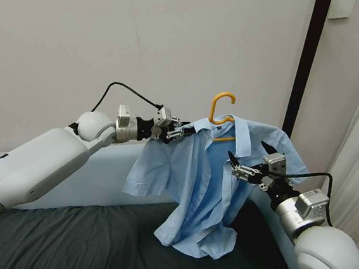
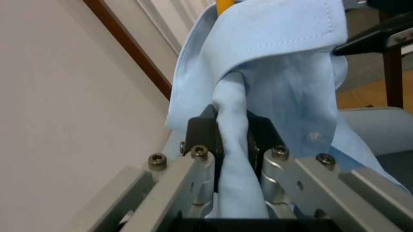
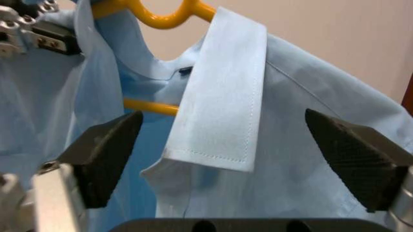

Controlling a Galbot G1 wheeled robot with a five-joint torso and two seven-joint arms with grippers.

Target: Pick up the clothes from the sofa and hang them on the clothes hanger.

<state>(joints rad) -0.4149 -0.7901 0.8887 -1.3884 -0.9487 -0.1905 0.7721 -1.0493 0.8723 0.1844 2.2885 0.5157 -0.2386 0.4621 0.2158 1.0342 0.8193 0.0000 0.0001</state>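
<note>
We are holding the light blue short-sleeved cotton shirt (image 1: pixel 194 184) in the air above the dark grey sofa seat (image 1: pixel 64 254), and it is hanging draped over the yellow plastic hanger (image 1: pixel 220 105). Our left end effector (image 1: pixel 182 132) is clamping a bunched fold of the shirt beside its collar. Our right end effector (image 1: pixel 250 159) is hovering close in front of the turned-down collar, fingers spread wide apart, gripping nothing.
</note>
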